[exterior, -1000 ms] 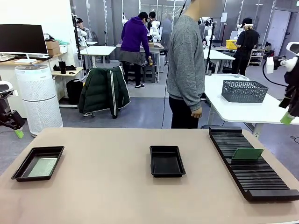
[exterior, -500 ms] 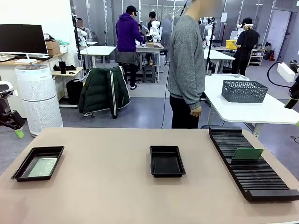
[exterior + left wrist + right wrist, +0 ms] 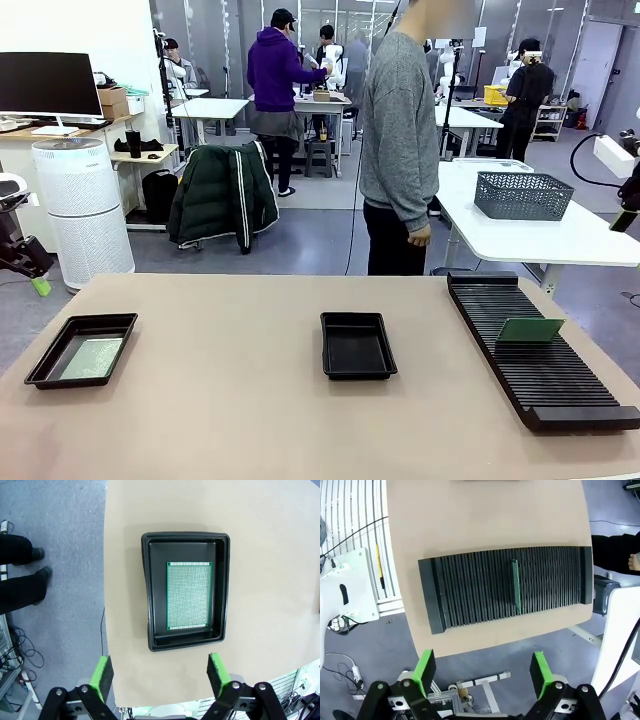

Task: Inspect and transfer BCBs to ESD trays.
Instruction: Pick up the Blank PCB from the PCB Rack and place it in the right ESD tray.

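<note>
One black ESD tray (image 3: 45, 362) lies at the table's near left with a pale speckled BCB (image 3: 92, 357) flat inside it. A second ESD tray (image 3: 358, 345) sits mid-table with nothing in it. Another green BCB (image 3: 530, 330) stands upright in the black slotted rack (image 3: 540, 370) on the right. In the left wrist view my left gripper (image 3: 160, 674) hangs open high above the tray (image 3: 150, 590) and its board (image 3: 188, 595). In the right wrist view my right gripper (image 3: 481, 672) is open high over the rack (image 3: 470, 590), where the board (image 3: 516, 585) shows edge-on.
A person (image 3: 400, 140) stands at the table's far side, arms down. Behind on the right, a white table holds a grey mesh basket (image 3: 523, 195). My left arm (image 3: 20, 255) is off the table's left edge and my right arm (image 3: 628, 185) off its right edge.
My right arm has pulled back toward the picture's right edge and now shows less. The left arm, trays and boards are unmoved.
</note>
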{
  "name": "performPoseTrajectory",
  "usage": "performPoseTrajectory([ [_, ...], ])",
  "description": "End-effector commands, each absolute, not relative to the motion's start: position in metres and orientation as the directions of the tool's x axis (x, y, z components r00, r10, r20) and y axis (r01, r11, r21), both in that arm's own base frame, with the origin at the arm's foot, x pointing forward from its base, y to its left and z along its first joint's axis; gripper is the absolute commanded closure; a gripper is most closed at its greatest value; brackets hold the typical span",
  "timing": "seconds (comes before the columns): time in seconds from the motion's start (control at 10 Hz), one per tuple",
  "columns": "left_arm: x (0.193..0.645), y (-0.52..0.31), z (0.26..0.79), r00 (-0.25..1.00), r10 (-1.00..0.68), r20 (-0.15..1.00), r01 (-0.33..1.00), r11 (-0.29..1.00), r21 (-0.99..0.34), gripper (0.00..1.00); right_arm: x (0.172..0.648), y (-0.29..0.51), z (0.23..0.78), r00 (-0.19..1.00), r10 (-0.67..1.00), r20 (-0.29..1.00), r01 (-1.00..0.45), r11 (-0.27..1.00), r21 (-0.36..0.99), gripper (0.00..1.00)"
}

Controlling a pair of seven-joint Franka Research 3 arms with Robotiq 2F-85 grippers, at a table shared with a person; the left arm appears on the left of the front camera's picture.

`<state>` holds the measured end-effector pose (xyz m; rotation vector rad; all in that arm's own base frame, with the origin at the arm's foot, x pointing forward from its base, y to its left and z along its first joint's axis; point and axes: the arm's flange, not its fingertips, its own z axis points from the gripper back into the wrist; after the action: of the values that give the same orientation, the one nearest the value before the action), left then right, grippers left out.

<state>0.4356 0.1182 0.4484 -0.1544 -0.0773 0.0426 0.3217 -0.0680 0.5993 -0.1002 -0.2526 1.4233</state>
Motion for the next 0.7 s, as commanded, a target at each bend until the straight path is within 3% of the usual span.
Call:
performPoseTrajectory([
  [0.0,0.436,0.119,0.446,0.995,0.046,0.089,-0.032,0.987,-0.157,0.0,0.321,-0.067,0.597,0.137,0.983,0.126,-0.962,0.162,-0.221,0.0],
  [0.3,0.436,0.119,0.446,0.995,0.046,0.089,-0.032,0.987,-0.157,0.0,0.321,-0.069,0.6,0.131,0.985,0.112,-0.963,0.153,-0.22,0.0],
  [0.6,0.436,0.119,0.446,0.995,0.046,0.089,-0.032,0.987,-0.157,0.0,0.329,-0.065,0.566,0.126,0.984,0.129,-0.951,0.157,-0.267,0.0],
])
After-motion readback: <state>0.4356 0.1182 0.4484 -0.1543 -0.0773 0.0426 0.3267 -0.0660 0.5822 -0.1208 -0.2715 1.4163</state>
